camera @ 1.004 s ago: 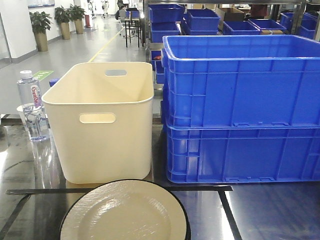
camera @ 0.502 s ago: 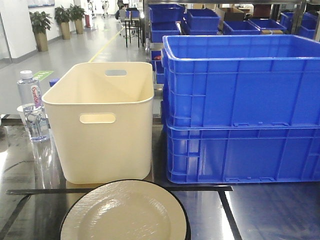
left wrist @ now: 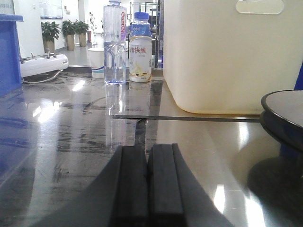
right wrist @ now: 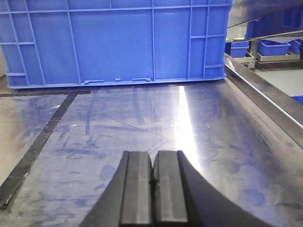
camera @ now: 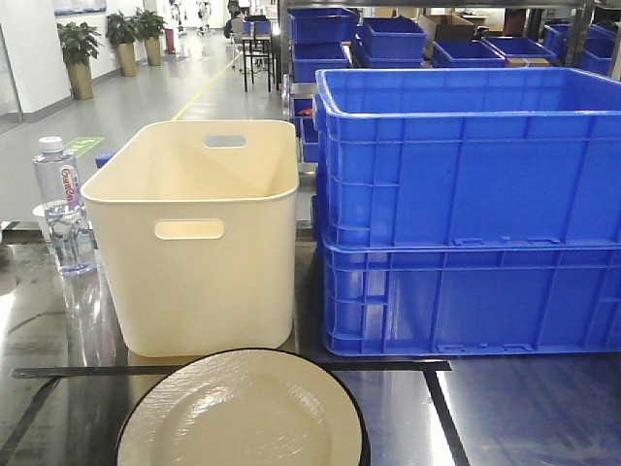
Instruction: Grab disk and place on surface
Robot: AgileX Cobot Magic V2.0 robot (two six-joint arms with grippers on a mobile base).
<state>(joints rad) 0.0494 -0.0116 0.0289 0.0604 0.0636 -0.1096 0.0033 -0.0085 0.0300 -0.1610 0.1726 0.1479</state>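
The disk (camera: 243, 413) is a cream plate with a black rim, low in the front view, just in front of a black tape line. In the left wrist view its dark rim (left wrist: 284, 116) shows at the right edge, above its own reflection. The surface (camera: 514, 408) is a dark glossy tabletop with black tape lines. My left gripper (left wrist: 148, 149) is shut and empty, well above the surface (left wrist: 71, 137), left of the disk. My right gripper (right wrist: 154, 153) is shut and empty over bare tabletop (right wrist: 142, 113). Neither gripper shows in the front view.
A cream bin (camera: 199, 233) stands behind the disk, with stacked blue crates (camera: 466, 214) to its right. A water bottle (camera: 60, 204) and a small drink bottle (left wrist: 140, 47) stand at the far left. A raised table edge (right wrist: 265, 94) runs along the right.
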